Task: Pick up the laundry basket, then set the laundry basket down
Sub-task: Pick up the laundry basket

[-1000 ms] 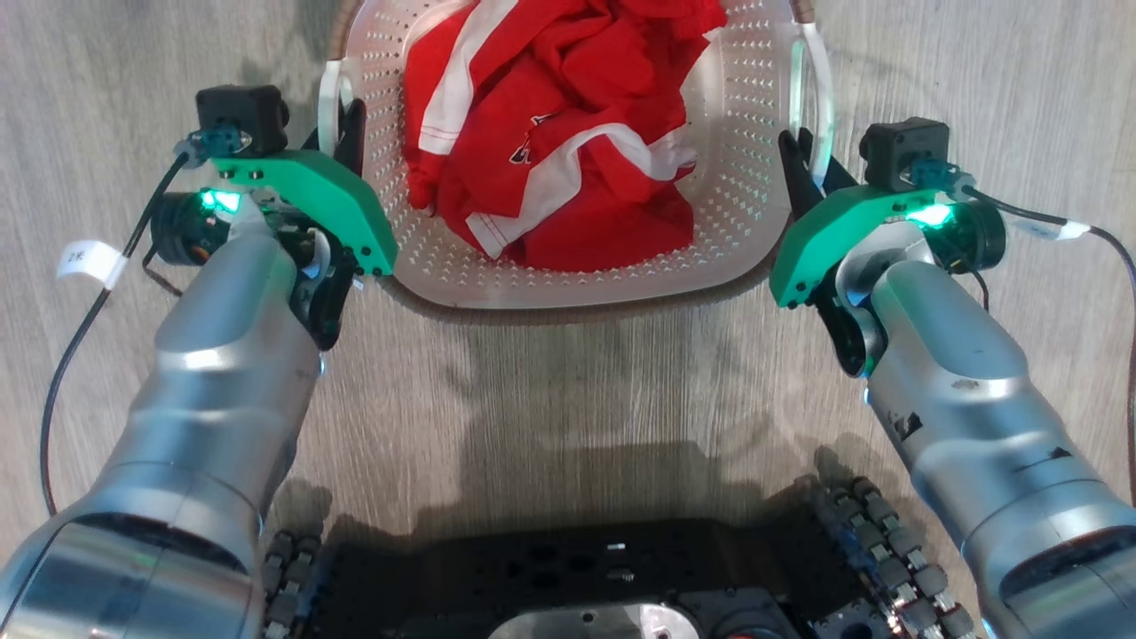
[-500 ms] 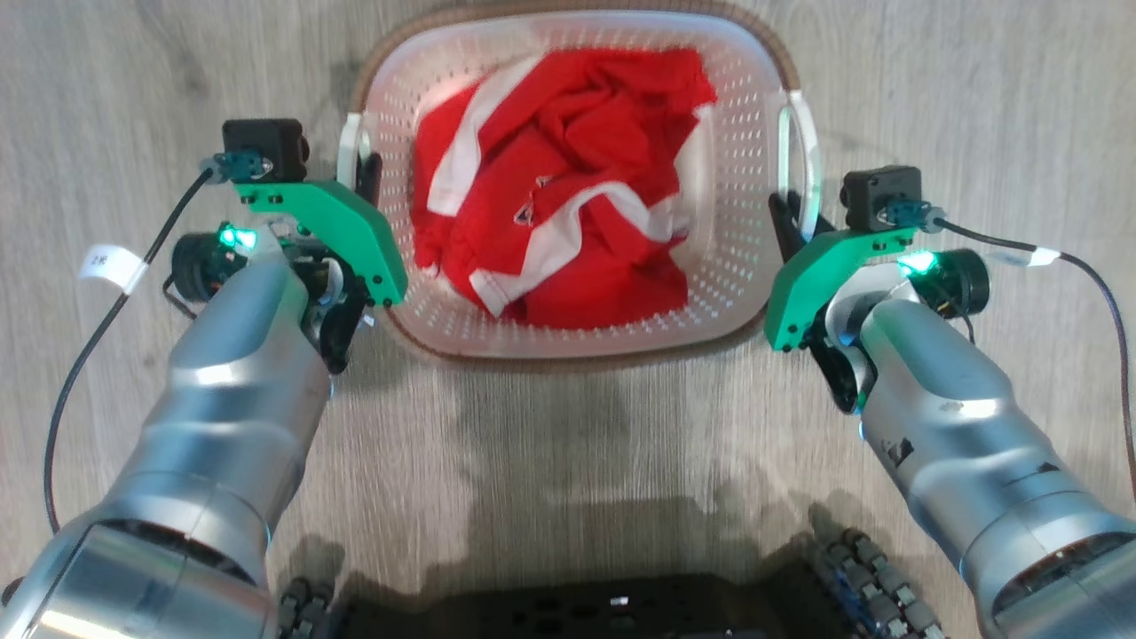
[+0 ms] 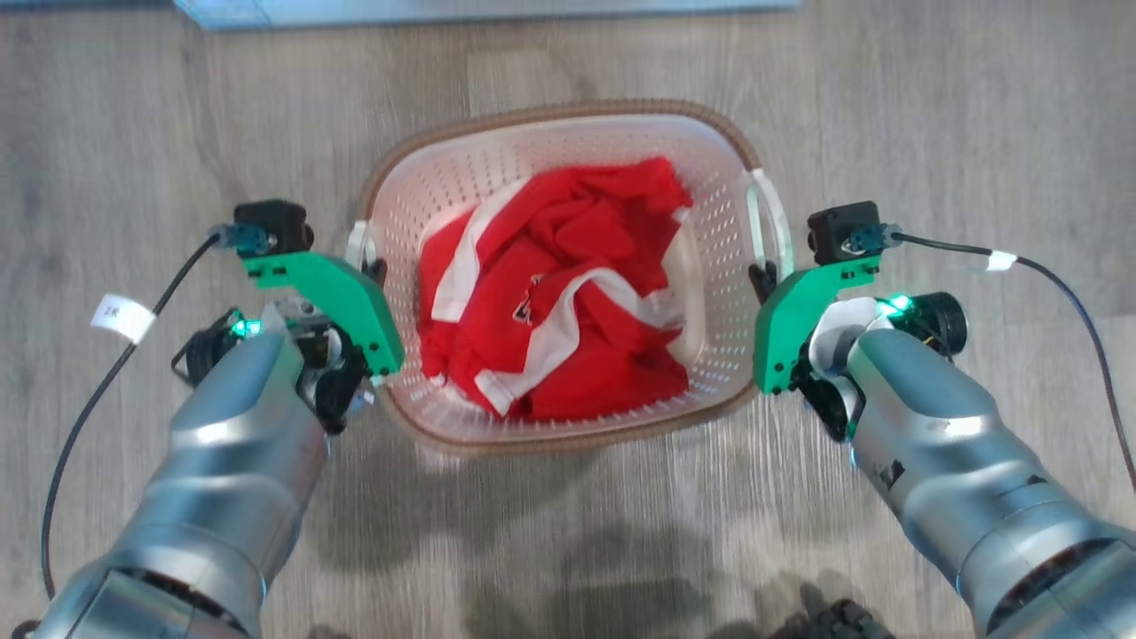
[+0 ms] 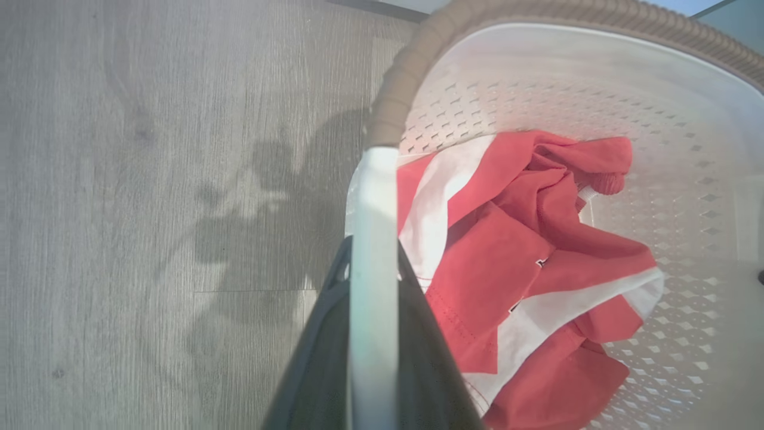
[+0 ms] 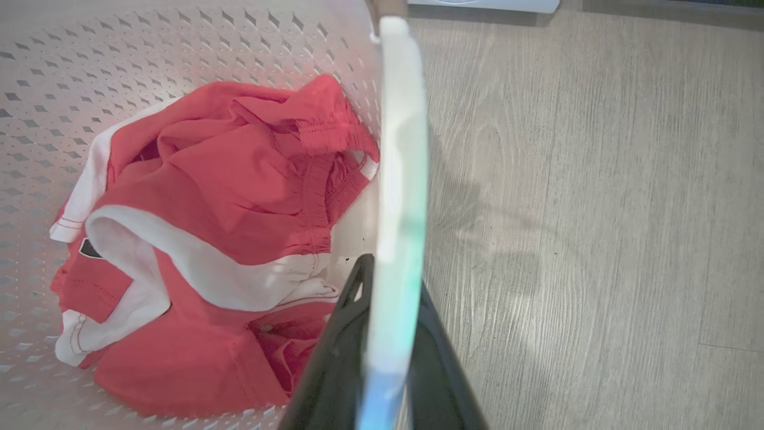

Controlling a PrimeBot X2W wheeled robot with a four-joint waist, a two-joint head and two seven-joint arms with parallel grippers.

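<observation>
"Laundry basket (image 3: 550, 146) first, the small white perforated plastic one, rounded-rectangular, with a brown woven-look rim band. Where is it?"

"Mid-frame in the head view, over the grey wood-grain plank floor (image 3: 160, 133), between the two silver arms. Whether its base touches the floor, I cannot tell."

"What's inside?"

"A crumpled red garment with white stripes (image 3: 568, 302), heaped on the bottom, nearer the robot's side of the basket."

"And the left tool (image 3: 374, 270)?"

"Clamped on the left white loop handle (image 4: 373, 197). In the left wrist view the strap runs straight up between the two dark fingers (image 4: 322, 346) — one outside the basket over the floor, the other inside, beside the red cloth."

"The right tool (image 3: 760, 277)?"

"Mirrored: closed on the right white loop handle (image 5: 401, 149), its dark fingers (image 5: 334, 370) pressed to both faces of the strap — garment on one side, floor on the other."

"Anything else?"

"A green plate (image 3: 333, 297) sits on each wrist, and a black cable (image 3: 1065, 284) trails off the right arm across the floor."
</observation>
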